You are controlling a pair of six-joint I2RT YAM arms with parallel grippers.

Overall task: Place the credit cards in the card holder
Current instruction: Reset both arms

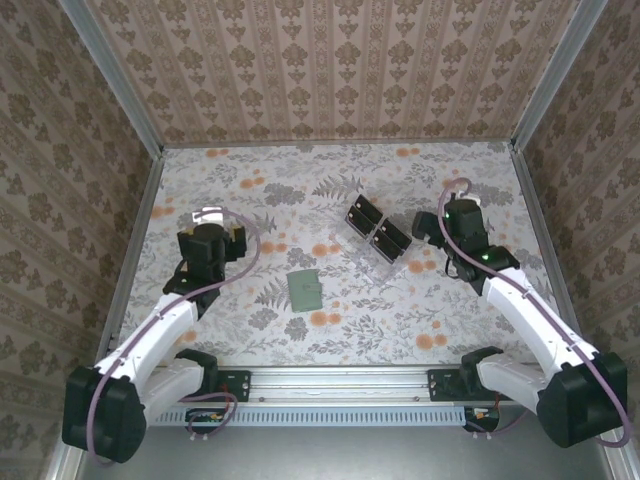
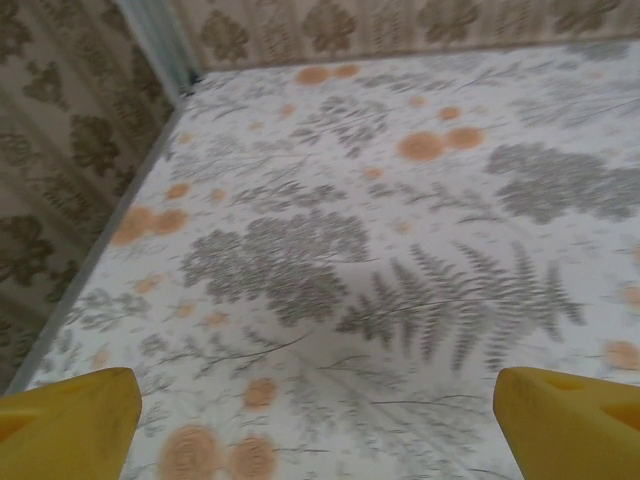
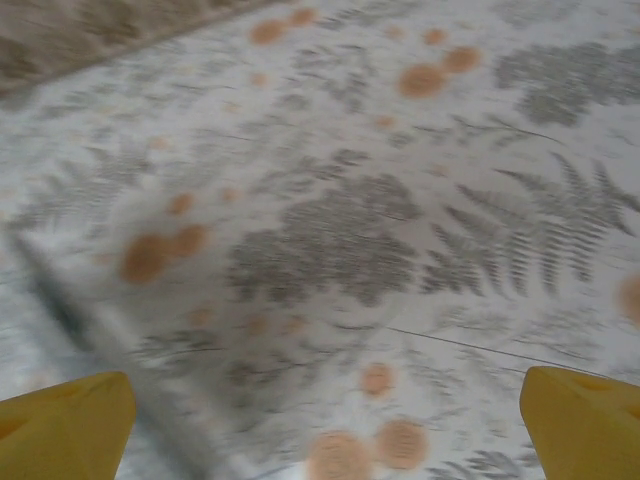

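Pickup pending: left gripper (image 2: 320, 425) and right gripper (image 3: 325, 425) released, empty; next likely opening card holder (image 1: 304, 290) mid-table

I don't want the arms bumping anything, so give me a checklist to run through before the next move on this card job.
1. Left gripper open, nothing between its fingers: ok.
2. Right gripper open, nothing between its fingers: ok.
3. Card holder lying flat, apart from both arms: ok.
4. Card holder unfolded, slots facing up: cannot tell, too small.
5. Where the credit cards lie: cannot tell.
6. Clear stand apart from the card holder: ok.
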